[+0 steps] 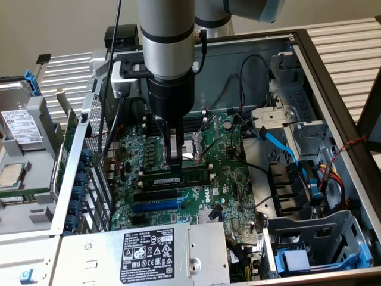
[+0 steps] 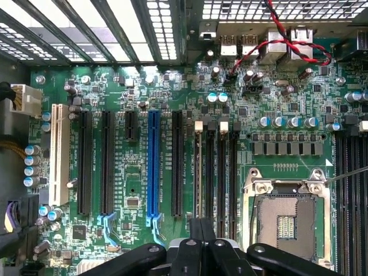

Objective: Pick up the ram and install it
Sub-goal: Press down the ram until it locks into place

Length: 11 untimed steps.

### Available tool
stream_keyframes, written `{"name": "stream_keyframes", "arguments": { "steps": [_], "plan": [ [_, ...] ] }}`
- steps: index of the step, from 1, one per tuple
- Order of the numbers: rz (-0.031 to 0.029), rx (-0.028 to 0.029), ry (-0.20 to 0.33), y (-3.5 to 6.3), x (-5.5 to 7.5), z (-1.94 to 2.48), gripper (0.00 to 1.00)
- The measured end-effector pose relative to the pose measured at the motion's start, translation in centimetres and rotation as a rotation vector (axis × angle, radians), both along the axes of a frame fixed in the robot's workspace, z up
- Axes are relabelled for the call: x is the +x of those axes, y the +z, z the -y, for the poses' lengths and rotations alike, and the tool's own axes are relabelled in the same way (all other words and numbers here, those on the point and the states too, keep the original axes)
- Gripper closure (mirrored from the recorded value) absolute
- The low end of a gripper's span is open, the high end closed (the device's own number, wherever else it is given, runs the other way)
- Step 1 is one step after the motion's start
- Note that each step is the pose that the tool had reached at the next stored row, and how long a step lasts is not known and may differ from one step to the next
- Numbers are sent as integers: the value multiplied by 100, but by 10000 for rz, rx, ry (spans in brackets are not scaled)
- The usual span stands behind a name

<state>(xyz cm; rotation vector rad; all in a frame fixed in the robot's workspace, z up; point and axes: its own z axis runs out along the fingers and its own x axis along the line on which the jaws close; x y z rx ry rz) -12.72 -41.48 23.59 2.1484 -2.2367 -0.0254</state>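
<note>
In the exterior view, the gripper (image 1: pixel 175 159) is seen lowered over the motherboard (image 1: pixel 232 179), fingers drawn together, directly above the ram (image 1: pixel 178 178), which lies along a slot just beside the processor socket (image 1: pixel 193 149). In the wrist view, the gripper (image 2: pixel 201 230) is seen shut over the memory slots (image 2: pixel 215 167) beside the processor socket (image 2: pixel 284 221); whether the ram is gripped cannot be told.

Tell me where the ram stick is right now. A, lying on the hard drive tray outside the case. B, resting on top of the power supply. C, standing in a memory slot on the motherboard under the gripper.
C: the ram stands on edge in a slot on the motherboard, directly beneath the shut gripper.
</note>
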Motion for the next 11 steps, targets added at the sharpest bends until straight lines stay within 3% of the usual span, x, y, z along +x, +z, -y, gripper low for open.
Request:
{"name": "stream_keyframes", "arguments": {
  "steps": [11],
  "plan": [
    [45, -4, 24, -55, -3, -10, 90]
  ]
}}
